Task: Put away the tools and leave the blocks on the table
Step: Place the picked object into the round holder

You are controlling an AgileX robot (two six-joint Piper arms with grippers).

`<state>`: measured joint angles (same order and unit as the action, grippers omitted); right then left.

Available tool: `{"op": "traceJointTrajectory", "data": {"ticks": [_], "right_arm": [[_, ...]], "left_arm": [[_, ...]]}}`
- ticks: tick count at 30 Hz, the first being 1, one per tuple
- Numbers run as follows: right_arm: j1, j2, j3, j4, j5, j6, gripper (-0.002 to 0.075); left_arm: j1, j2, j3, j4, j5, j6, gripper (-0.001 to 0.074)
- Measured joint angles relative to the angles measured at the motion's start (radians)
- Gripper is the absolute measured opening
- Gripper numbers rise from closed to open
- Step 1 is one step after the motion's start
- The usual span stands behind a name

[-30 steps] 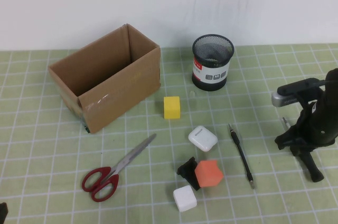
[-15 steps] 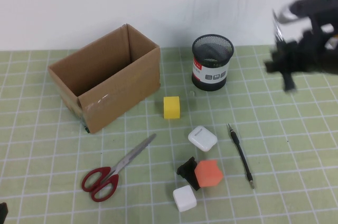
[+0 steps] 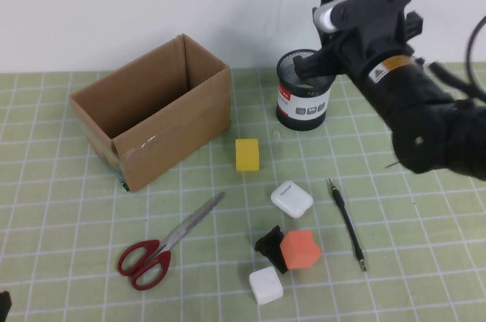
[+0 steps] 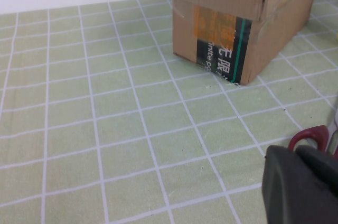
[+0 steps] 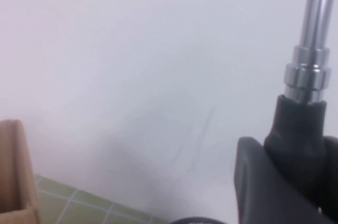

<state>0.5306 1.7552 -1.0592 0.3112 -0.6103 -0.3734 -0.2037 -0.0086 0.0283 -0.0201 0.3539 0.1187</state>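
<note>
Right gripper (image 3: 325,33) grips black-handled tool (image 5: 306,97) over mesh cup (image 3: 305,90).

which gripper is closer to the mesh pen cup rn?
Right. The right gripper hangs over the mesh pen cup, shut on the black-handled tool. The left gripper is low at the near left, beside the scissors.

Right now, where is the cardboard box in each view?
High: box, left of the cup; right gripper over the cup.
Left wrist: box corner, beyond left gripper.
Right wrist: box edge only, opposite right gripper clamping the tool.
Shared landmark: green mat.
</note>
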Motion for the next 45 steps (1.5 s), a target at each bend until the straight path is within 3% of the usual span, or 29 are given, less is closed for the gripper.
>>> {"op": "traceJointTrajectory", "data": {"ticks": [14, 22, 27, 32, 39, 45], "right_arm": [[0.000, 0.252, -0.156, -0.011, -0.054, 0.104, 0.0146], [0.000, 0.283, -0.166, 0.003, -0.059, 0.104, 0.0241], [0.000, 0.283, -0.168, 0.037, -0.048, 0.079, 0.0256], [0.000, 0.221, -0.168, 0.120, 0.117, -0.039, 0.0257], [0.000, 0.025, -0.168, 0.229, 0.497, -0.263, 0.0257], [0.000, -0.095, -0.168, 0.232, 0.748, -0.311, 0.0257]], "left_arm": [[0.000, 0.000, 0.000, 0.000, 0.000, 0.000, -0.0004], [0.000, 0.000, 0.000, 0.000, 0.000, 0.000, -0.0004], [0.000, 0.000, 0.000, 0.000, 0.000, 0.000, -0.0004], [0.000, 0.000, 0.000, 0.000, 0.000, 0.000, -0.0004], [0.000, 0.000, 0.000, 0.000, 0.000, 0.000, -0.0004], [0.000, 0.000, 0.000, 0.000, 0.000, 0.000, -0.0004]]}}
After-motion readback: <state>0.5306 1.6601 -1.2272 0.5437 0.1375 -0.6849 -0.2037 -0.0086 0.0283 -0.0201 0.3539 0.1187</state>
